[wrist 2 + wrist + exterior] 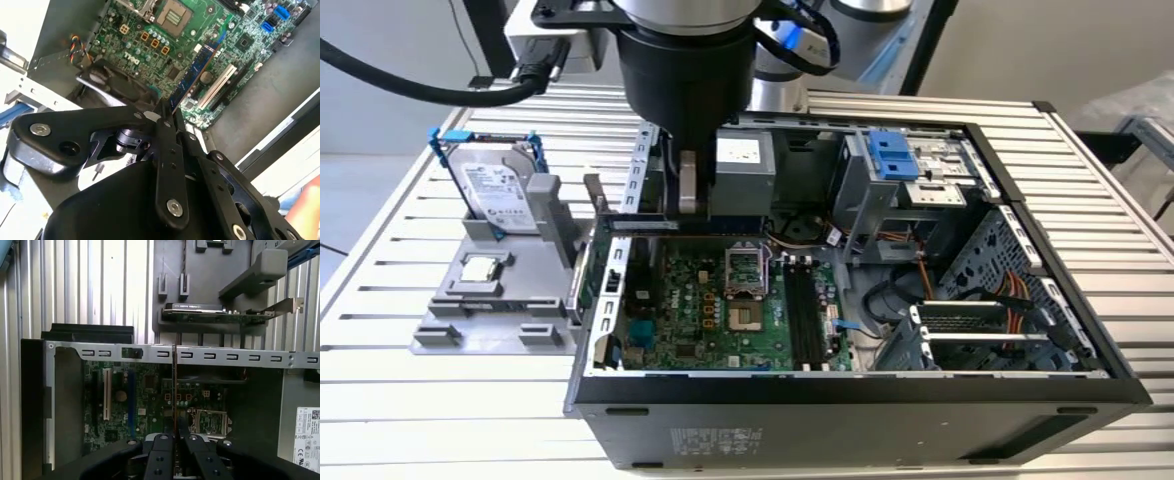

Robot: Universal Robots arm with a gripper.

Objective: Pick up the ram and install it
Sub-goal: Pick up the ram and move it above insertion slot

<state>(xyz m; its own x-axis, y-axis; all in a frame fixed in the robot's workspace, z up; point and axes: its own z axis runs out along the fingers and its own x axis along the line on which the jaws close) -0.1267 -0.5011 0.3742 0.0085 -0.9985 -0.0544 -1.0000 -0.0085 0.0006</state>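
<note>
The ram (195, 75) is pinched partway along its top long edge between the closed fingers of the gripper (167, 112). Its long axis runs level across the fingertips, at right angles to the gripper, above the motherboard (150, 55). In the first wrist view the ram (173, 390) shows edge-on as a thin line rising from the gripper (174, 437) across the board. In the exterior view the gripper (687, 190) hangs pointing downward inside the open computer case (854, 410), over the motherboard's (707, 300) far edge. The ram does not touch the board.
</note>
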